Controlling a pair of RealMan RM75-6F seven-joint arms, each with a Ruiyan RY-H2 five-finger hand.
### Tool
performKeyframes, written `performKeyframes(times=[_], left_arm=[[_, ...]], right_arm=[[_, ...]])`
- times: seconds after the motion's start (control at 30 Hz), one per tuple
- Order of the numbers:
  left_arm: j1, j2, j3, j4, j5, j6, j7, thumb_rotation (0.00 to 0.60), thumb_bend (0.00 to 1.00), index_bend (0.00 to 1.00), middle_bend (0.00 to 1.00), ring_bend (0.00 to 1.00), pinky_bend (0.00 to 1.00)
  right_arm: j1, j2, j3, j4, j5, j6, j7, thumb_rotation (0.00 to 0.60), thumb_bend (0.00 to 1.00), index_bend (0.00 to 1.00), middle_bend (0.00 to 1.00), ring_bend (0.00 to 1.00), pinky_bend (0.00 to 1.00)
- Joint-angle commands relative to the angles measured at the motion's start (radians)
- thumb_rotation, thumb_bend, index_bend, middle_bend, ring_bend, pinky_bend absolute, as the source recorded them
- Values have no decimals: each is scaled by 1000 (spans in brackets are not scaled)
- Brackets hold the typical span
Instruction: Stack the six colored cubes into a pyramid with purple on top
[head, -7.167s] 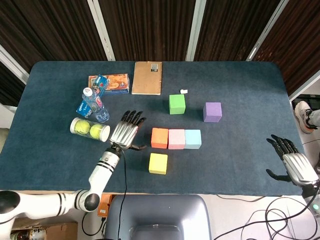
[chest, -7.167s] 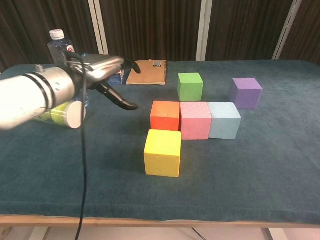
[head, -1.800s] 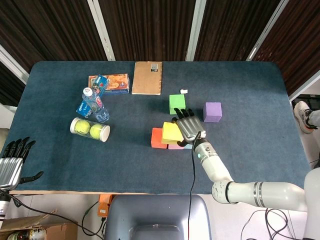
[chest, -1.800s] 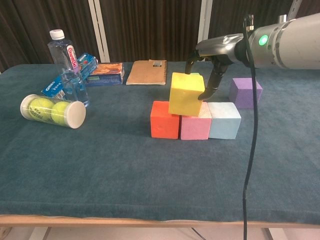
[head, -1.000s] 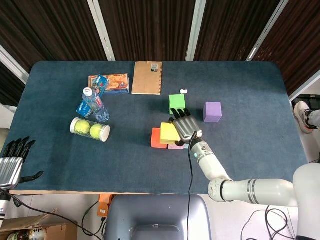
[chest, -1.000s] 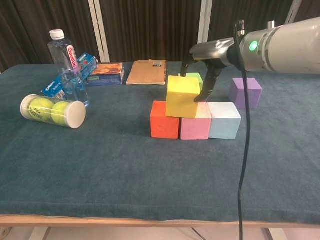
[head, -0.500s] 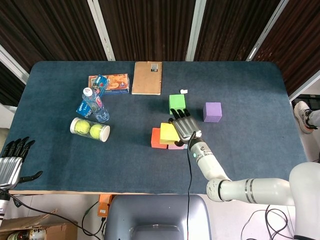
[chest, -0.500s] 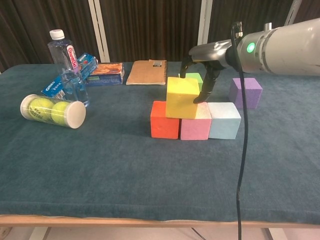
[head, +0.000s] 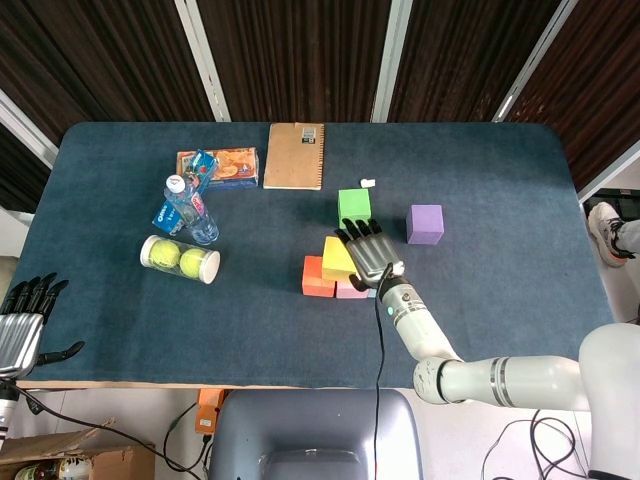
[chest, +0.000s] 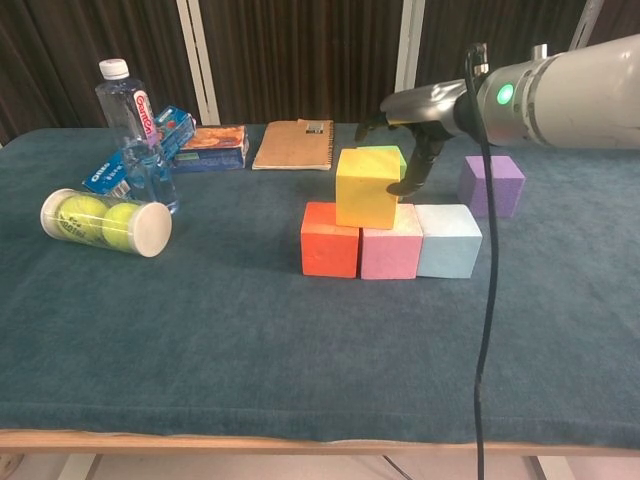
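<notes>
An orange cube (chest: 330, 252), a pink cube (chest: 392, 253) and a light blue cube (chest: 448, 240) form a row. My right hand (chest: 420, 115) is open around the yellow cube (chest: 365, 188), which rests on the orange and pink cubes, slightly turned. In the head view the right hand (head: 368, 255) covers the blue cube beside the yellow cube (head: 337, 260). Behind the row stand the green cube (head: 353, 205) and, to its right, the purple cube (head: 425, 224). My left hand (head: 20, 335) hangs off the table's near left corner, fingers spread, holding nothing.
At the left are a tube of tennis balls (head: 180, 259), a water bottle (head: 190, 212) and snack packs (head: 218, 165). A brown notebook (head: 295, 155) lies at the back. A small white scrap (head: 368, 182) lies beside the green cube.
The right hand has brought the yellow cube over the orange and pink cubes; in the last half second the cube shifted slightly right and turned a little. The left hand has moved away to the left.
</notes>
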Motion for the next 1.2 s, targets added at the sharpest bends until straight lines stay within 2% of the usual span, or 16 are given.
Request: performKeyframes(times=[0.03, 0.4, 0.53, 0.93, 1.03, 1.2], left_arm=[[-1, 0, 0, -2, 0, -1, 0, 492, 144, 139, 46, 0, 87], [-1, 1, -2, -2, -5, -3, 5, 493, 144, 139, 46, 0, 87], [0, 0, -1, 3, -7, -6, 4, 495, 144, 139, 46, 0, 87], [3, 4, -1, 1, -6, -1, 6, 495, 145, 139, 46, 0, 87], [4, 4, -1, 2, -8, -2, 7, 495, 145, 139, 46, 0, 87], [5, 6, -2, 4, -10, -2, 2, 497, 147, 131, 46, 0, 87]], right_arm=[[1, 2, -2, -1, 0, 1, 1, 600, 325, 176, 0, 0, 0], [-4, -1, 6, 5, -11, 27, 25, 600, 322, 146, 0, 0, 0], [-3, -11, 11, 15, -5, 26, 30, 600, 273, 147, 0, 0, 0], [6, -8, 16, 17, 55, 14, 24, 599, 266, 172, 0, 0, 0], [8, -8, 16, 19, 71, 6, 24, 599, 267, 227, 0, 0, 0], [15, -18, 18, 32, 92, -1, 24, 600, 267, 409, 0, 0, 0]])
